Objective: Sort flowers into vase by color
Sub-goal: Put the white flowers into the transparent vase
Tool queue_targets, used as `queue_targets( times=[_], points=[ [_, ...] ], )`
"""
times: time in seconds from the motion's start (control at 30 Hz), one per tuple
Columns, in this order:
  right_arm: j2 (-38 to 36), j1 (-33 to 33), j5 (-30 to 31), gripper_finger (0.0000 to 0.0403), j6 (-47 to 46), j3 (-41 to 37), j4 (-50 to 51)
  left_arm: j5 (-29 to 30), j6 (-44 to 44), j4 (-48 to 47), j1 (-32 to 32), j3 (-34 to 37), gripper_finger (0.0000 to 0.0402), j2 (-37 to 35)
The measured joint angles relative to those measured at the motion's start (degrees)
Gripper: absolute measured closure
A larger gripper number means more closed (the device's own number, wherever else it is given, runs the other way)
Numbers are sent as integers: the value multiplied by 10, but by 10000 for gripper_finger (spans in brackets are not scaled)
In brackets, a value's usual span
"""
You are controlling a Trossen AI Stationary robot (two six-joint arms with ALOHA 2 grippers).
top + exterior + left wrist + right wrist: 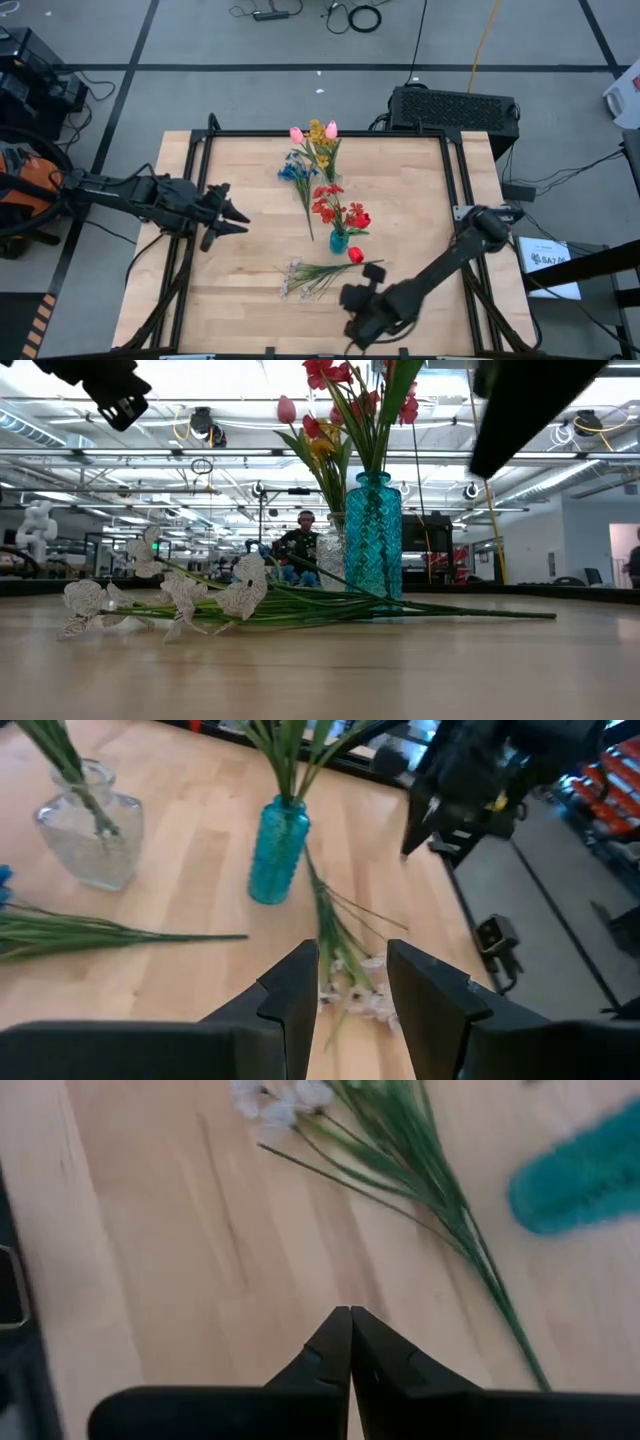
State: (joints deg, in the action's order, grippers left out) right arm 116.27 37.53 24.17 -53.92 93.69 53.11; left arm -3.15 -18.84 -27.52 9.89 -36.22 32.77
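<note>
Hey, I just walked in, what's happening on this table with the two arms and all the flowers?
Two robot arms are sorting artificial flowers into vases by colour. The teal vase holds red flowers, and a clear vase behind it holds yellow and pink ones. A white spray and a blue spray lie on the table, not yet placed. The right gripper is shut and empty above bare wood near the white spray's stems. The left gripper hovers at the table's left side, open, holding nothing.
</note>
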Motion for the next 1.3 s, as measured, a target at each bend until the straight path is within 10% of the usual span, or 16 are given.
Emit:
queue_targets(
  times=[0.6,0.93,1.3],
  points=[
    [75,-127,-86,275,346,99,-40,-26,-3,0,0,0,272,2],
    [75,-161,-111,176,400,99,-67,-31,1,0,0,0,272,2],
    [78,-157,-106,168,401,99,-73,-32,12,-1,0,0,272,2]
  ],
)
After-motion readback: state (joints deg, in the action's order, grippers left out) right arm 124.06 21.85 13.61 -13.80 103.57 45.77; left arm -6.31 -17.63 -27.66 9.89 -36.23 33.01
